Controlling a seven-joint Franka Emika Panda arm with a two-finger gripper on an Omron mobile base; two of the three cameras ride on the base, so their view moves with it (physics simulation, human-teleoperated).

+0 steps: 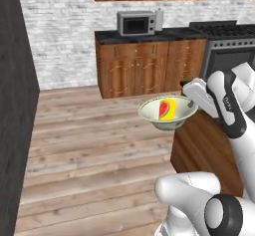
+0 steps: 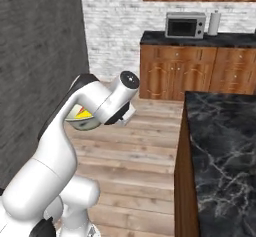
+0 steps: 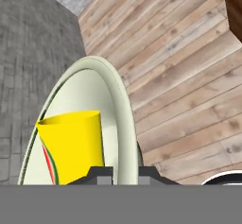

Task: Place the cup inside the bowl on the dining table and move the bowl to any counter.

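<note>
Gripper point(image 3: 120, 173) pinching bowl point(image 1: 152, 114) rim, cup point(image 1: 167, 109) inside (above wood floor point(image 1: 89, 145)), counter point(image 1: 149, 35) beyond

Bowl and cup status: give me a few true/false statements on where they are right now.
1. The cup sits inside the bowl. True.
2. The bowl rests on the dining table. False: it is held in the air over the wooden floor, beside the table.
3. The gripper is shut on the bowl's rim. True: in the hand view a finger sits on each side of the rim.
4. The bowl is already on the counter. False: the counter stands against the far wall, with a microwave on it, and the bowl is well short of it.
5. The cup is blue. False: it is yellow with a red patch.
</note>
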